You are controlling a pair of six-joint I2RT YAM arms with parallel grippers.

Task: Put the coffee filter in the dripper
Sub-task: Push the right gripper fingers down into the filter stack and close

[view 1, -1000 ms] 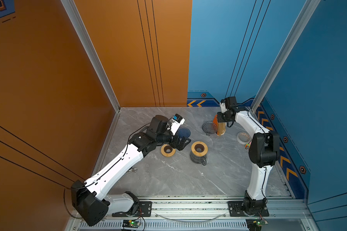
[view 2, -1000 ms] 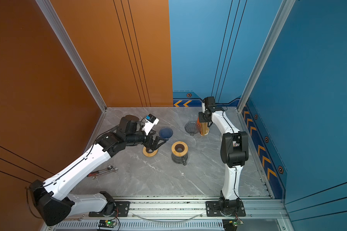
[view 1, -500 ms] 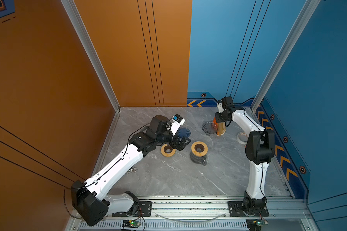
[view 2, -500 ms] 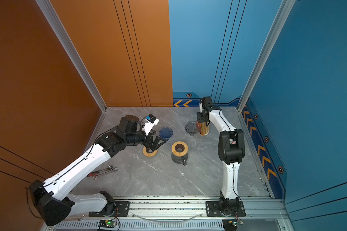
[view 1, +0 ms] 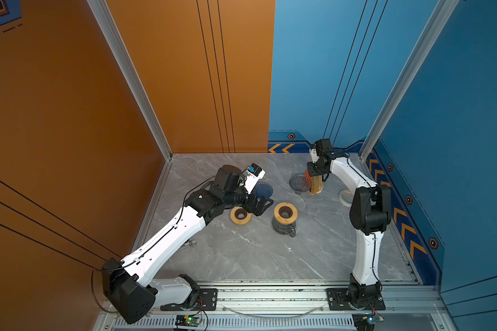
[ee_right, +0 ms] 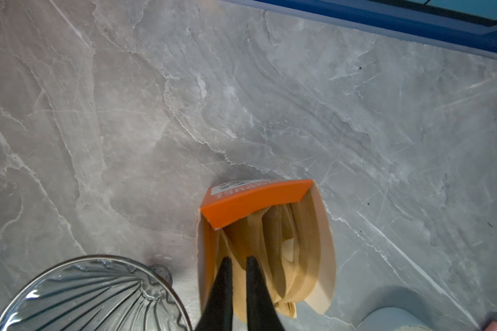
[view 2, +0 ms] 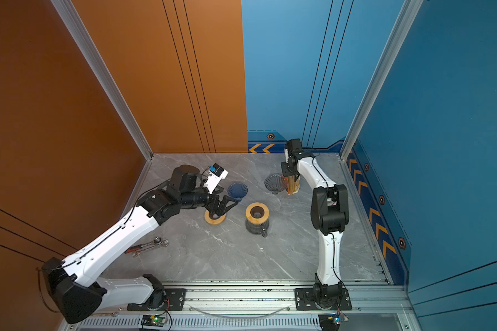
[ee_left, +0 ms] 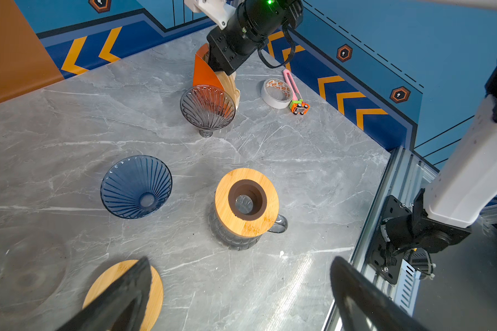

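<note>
On the marble table [view 1: 241, 258], the left gripper [view 1: 258, 204] hangs wide open near the blue dripper [view 1: 263, 189] — idle — while the right gripper [ee_right: 238, 259] reaches down to the orange box [ee_right: 256, 200] beside the clear dripper [ee_left: 207, 107], tips slightly apart above the coffee filters [ee_right: 237, 286], likely to draw one out.

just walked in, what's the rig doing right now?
The right gripper is coming down over the orange filter box, jaws nearly closed with nothing between them; nothing is lifted out yet. The smoky dripper beside the box is empty, as is the blue dripper. The left gripper hangs open over a wooden ring, holding nothing.
</note>
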